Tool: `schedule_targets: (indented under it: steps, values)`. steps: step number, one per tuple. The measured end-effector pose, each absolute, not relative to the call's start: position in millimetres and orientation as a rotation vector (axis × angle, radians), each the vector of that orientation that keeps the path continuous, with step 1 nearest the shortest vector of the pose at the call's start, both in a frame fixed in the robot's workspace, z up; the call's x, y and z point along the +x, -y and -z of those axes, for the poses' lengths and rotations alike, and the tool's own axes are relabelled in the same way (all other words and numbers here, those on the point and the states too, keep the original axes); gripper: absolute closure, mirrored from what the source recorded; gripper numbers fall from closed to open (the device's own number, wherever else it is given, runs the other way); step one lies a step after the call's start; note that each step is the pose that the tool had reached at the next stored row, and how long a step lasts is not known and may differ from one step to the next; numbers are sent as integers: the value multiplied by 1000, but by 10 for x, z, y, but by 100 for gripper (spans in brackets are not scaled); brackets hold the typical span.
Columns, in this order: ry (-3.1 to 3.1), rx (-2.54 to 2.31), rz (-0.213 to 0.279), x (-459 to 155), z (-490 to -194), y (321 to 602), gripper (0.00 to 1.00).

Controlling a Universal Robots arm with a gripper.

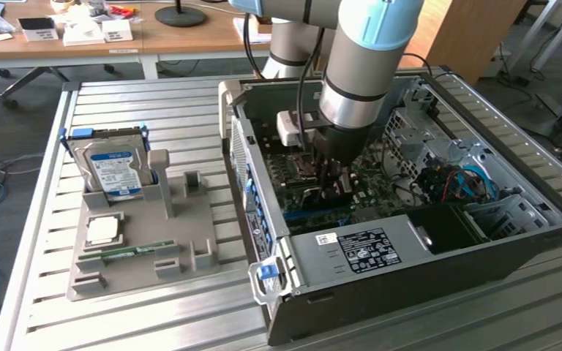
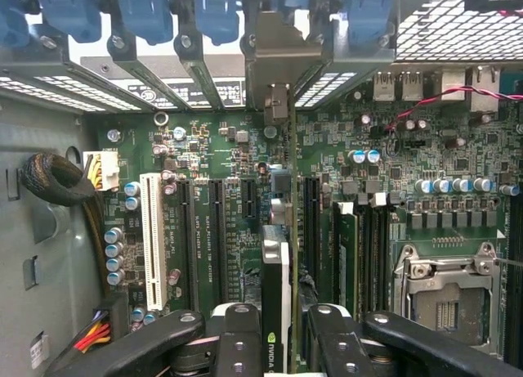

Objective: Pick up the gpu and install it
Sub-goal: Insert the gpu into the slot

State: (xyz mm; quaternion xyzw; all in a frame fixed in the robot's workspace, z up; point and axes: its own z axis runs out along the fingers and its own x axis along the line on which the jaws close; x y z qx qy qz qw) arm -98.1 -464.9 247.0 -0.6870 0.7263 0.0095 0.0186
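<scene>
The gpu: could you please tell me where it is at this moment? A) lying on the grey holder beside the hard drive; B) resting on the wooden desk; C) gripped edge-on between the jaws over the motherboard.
C: the wrist view shows the gpu standing edge-on in the jaws of the gripper, above the motherboard.

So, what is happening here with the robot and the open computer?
One robot arm reaches down into the open computer case. Its gripper is shut on the gpu, holding the card edge-on over the expansion slots of the motherboard, with its metal bracket toward the rear openings of the case. Whether the card is seated in a slot cannot be told. Outside the case, the hard drive stands in a grey holder on the table.
</scene>
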Motion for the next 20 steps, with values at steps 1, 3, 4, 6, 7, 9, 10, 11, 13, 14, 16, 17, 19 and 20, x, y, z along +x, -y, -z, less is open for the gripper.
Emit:
schedule_targets:
  steps: [1, 3, 4, 6, 7, 9, 10, 11, 13, 14, 16, 17, 19, 20]
  values:
    - [-2254, -2134, -29, -982, -2470, 4649, 73]
    - [-2254, -2135, -29, -984, -2471, 4649, 73]
    - [-2253, -2135, -29, -985, -2471, 4649, 73]
    - [-2253, -2136, -29, -985, -2471, 4649, 73]
    - [-2253, -2136, -29, -985, -2471, 4649, 73]
    - [-2253, -2136, -30, -985, -2471, 4650, 73]
    - [-2253, -2136, -30, -985, -2473, 4650, 73]
    - [-2253, -2136, -30, -985, -2476, 4649, 73]
    - [-2253, -2136, -29, -985, -2484, 4649, 73]
    - [-2253, -2135, -30, -985, -2485, 4649, 73]
    - [-2253, -2135, -30, -985, -2485, 4649, 73]
    - [-2253, -2136, -29, -985, -2487, 4649, 73]
    - [-2251, -2137, -29, -985, -2486, 4649, 73]
    - [-2248, -2141, -29, -985, -2486, 4649, 73]
